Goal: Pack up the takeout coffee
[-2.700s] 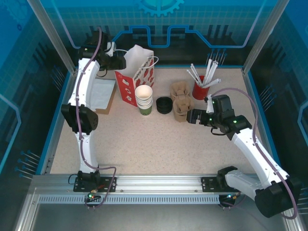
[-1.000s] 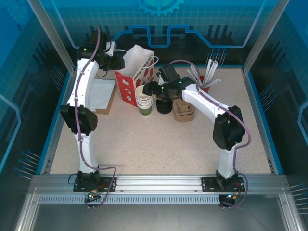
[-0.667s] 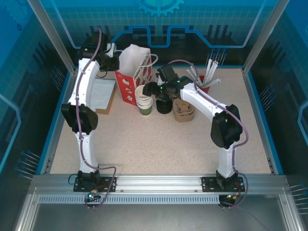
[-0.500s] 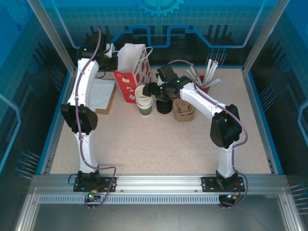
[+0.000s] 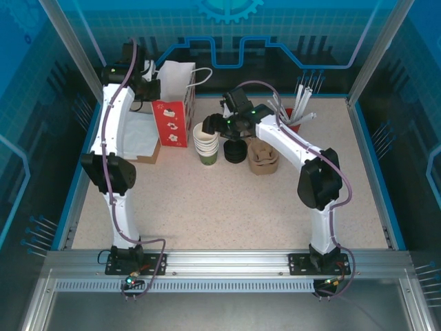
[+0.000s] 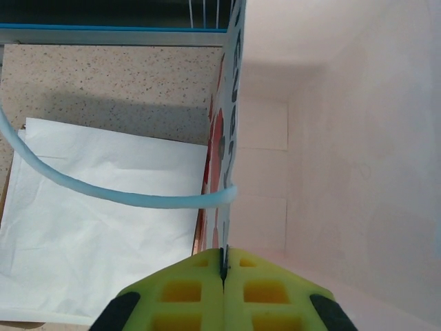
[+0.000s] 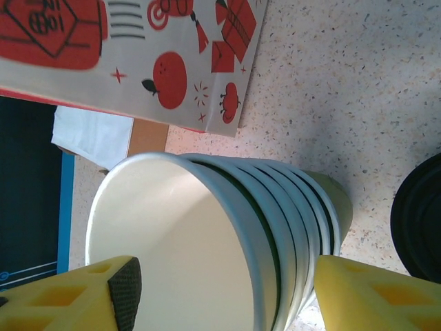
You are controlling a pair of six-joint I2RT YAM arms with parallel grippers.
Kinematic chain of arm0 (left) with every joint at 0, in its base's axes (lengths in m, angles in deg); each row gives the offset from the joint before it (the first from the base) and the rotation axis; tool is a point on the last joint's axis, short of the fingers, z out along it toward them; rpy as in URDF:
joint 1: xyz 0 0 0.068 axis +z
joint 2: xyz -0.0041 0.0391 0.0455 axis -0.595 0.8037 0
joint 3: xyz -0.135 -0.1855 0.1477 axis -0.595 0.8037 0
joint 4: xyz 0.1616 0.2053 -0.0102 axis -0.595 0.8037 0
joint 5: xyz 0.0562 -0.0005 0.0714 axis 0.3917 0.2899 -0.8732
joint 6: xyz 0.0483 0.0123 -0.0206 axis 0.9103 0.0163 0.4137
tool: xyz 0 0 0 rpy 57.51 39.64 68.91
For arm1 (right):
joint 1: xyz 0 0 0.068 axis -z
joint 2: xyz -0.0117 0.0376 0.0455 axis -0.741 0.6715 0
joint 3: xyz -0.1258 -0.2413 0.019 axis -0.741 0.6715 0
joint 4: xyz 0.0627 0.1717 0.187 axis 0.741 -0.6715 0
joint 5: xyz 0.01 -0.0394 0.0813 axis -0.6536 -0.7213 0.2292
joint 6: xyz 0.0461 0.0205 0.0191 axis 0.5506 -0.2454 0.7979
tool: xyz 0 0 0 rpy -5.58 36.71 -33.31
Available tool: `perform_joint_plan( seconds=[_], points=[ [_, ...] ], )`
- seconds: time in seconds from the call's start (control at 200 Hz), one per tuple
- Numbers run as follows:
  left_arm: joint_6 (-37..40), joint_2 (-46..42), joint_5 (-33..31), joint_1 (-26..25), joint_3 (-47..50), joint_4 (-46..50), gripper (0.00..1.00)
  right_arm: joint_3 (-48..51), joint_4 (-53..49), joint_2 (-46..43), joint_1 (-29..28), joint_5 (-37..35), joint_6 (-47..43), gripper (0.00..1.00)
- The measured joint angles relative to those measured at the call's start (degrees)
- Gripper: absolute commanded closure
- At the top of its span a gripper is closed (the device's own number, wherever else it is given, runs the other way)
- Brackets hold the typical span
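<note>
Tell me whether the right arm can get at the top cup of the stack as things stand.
Probably yes: the right gripper is open, one finger over the top cup's mouth and the other outside its rim, nothing between. The paper bag and black lids stand off to the sides.

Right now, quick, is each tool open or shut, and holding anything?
Left tool: shut on the paper bag wall.
Right tool: open, straddling the rim of the stack of cups.

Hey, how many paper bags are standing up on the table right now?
1. The red-and-white printed bag stands at the back left, beside the cup stack, its rim pinched by the left gripper. No other seems hidden.
</note>
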Motion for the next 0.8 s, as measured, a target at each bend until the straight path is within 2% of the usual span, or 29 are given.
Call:
perform_joint_plan(
  seconds=[0.19,0.355,0.48,0.625,0.8],
  points=[
    [0.5,-0.11,-0.24,0.0,0.57,-0.04,0.71,-0.87,-1.9,0.81,0.0,-1.01,-1.11,0.38],
    [0.9,-0.63,-0.22,0.07,0.59,-0.04,0.63,-2.38,-3.67,0.81,0.0,-2.1,-2.51,0.42],
    [0.72,-3.52,-0.13,0.17,2.58,-0.15,0.53,-3.48,-4.31,0.81,0.0,-2.49,-3.63,0.46],
    [-0.83,-13.51,0.92,0.39,13.03,-2.89,0.38,-4.68,-5.09,0.81,0.0,-2.56,-4.48,0.52],
    [-4.5,-30.95,3.06,0.44,30.99,-9.14,0.34,-5.6,-6.25,0.81,0.0,-2.95,-5.14,0.6]
  ],
)
